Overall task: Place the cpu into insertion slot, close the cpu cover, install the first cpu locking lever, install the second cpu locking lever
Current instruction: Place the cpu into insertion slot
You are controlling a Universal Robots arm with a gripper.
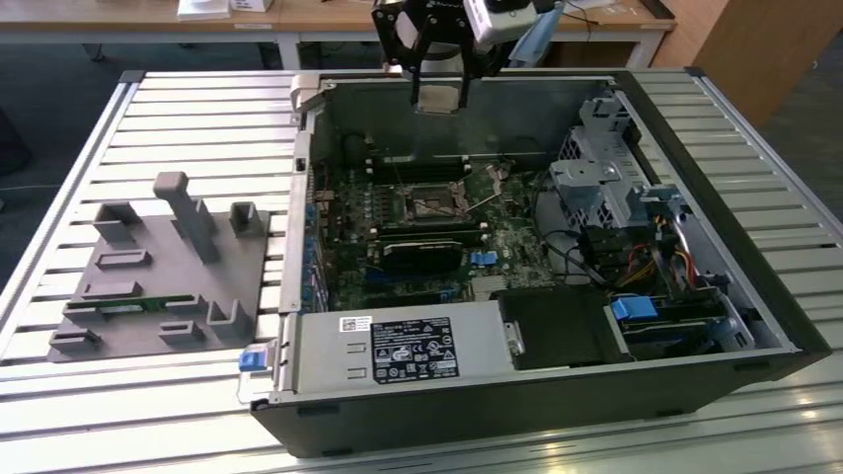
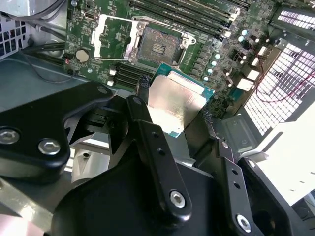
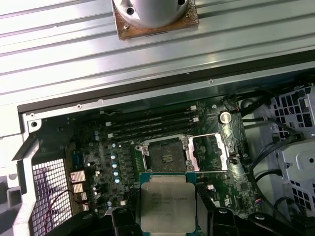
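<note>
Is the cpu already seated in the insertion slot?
No, the tool holds the cpu in the air, and the insertion slot sits open and empty.

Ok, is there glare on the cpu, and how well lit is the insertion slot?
Second wrist view: strong glare whitens the cpu lid. First wrist view: the same lid is evenly lit, without glare. Exterior view: the insertion slot sits in the computer case's shadow, dim but visible.

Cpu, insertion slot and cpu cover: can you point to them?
cpu [image 3: 167, 204], first wrist view, middle of its silver top.
insertion slot [image 3: 166, 158], first wrist view, its dark centre.
cpu cover [image 3: 192, 155], first wrist view, its frame bar.
</note>
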